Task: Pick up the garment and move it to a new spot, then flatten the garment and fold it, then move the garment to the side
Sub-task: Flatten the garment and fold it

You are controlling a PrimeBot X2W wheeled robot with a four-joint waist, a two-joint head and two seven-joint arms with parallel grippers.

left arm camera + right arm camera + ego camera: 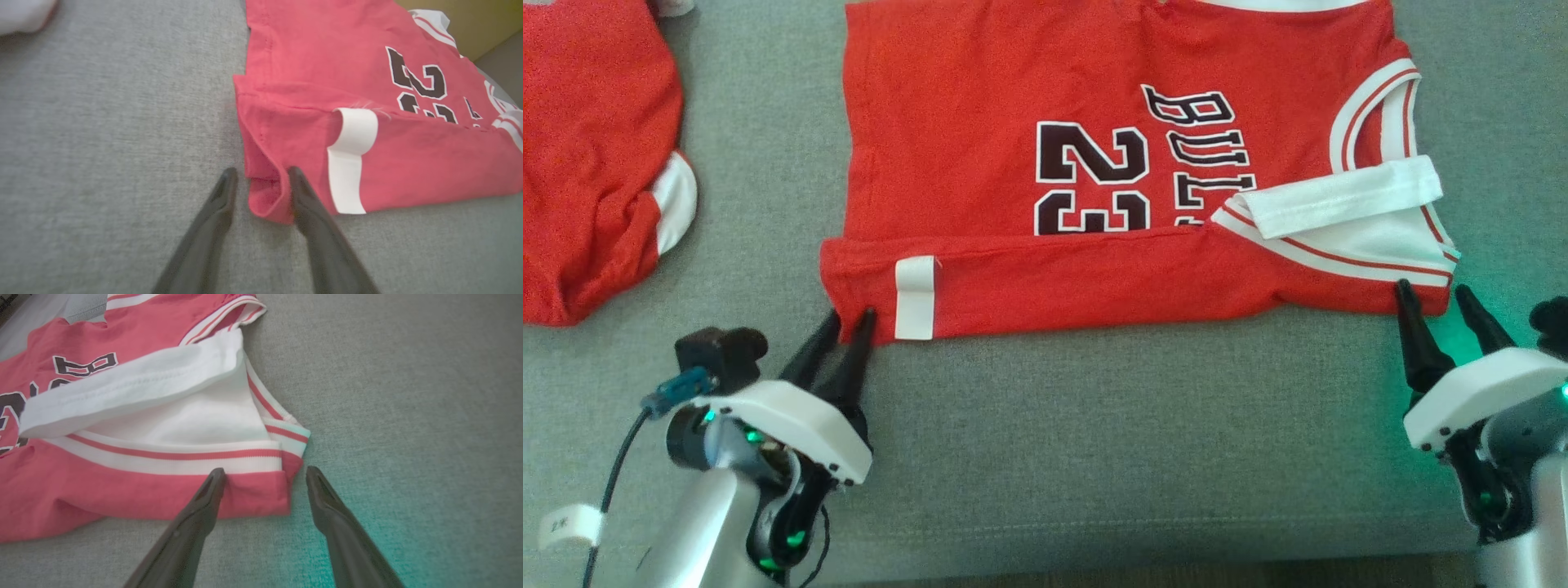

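Jersey point(980, 139) near-edge corners sit inside left gripper point(851, 314) and right gripper point(1432, 287).

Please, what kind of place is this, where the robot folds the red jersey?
Probably a home-like room or a test set-up: the red jersey lies on a grey woven cushion with a stitched seam, like a sofa or padded bench. A second red garment lies at the left.
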